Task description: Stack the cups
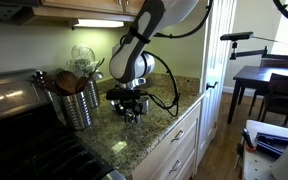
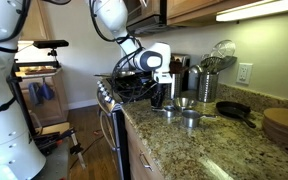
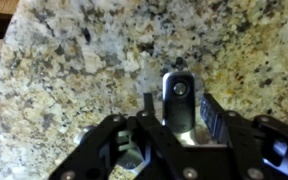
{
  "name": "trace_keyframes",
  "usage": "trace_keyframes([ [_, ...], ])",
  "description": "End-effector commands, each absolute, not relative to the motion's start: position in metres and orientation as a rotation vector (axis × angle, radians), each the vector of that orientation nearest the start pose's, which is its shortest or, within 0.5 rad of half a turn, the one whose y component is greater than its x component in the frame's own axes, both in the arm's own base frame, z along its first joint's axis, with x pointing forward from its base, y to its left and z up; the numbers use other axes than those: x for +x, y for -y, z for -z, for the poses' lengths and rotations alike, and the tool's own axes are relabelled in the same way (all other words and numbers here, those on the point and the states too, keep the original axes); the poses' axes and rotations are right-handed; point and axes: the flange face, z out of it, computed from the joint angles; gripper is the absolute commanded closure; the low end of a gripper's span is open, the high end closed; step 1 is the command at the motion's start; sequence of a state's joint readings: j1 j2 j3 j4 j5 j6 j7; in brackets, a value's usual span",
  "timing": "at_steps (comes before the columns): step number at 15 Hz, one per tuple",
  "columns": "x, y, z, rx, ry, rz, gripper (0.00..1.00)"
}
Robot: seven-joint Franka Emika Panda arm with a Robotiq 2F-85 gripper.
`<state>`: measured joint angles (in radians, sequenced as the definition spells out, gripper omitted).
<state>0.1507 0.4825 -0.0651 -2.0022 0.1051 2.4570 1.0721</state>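
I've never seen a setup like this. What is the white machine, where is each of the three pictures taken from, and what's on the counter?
The white machine is a jointed robot arm ending in a claw, and a person steers it remotely. Two pictures come from cameras standing in the kitchen at different spots. The third comes from a camera on the wrist, looking past the claw at the granite counter. On the counter are small steel measuring cups, a ribbed canister of wooden spoons and a black pan. In the wrist view, a shiny cup handle sits between the claw's fingers. It is not clear whether the claw is gripping it.
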Motion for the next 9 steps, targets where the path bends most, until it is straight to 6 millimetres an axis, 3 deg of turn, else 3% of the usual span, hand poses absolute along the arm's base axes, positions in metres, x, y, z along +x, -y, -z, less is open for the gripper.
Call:
trace_keyframes([
  [1,0.601,-0.0507,-0.2132,-2.657,-1.617,-0.053,0.63],
  [9,0.597,-0.0493,-0.2174,-2.666,-1.624,-0.052,0.64],
])
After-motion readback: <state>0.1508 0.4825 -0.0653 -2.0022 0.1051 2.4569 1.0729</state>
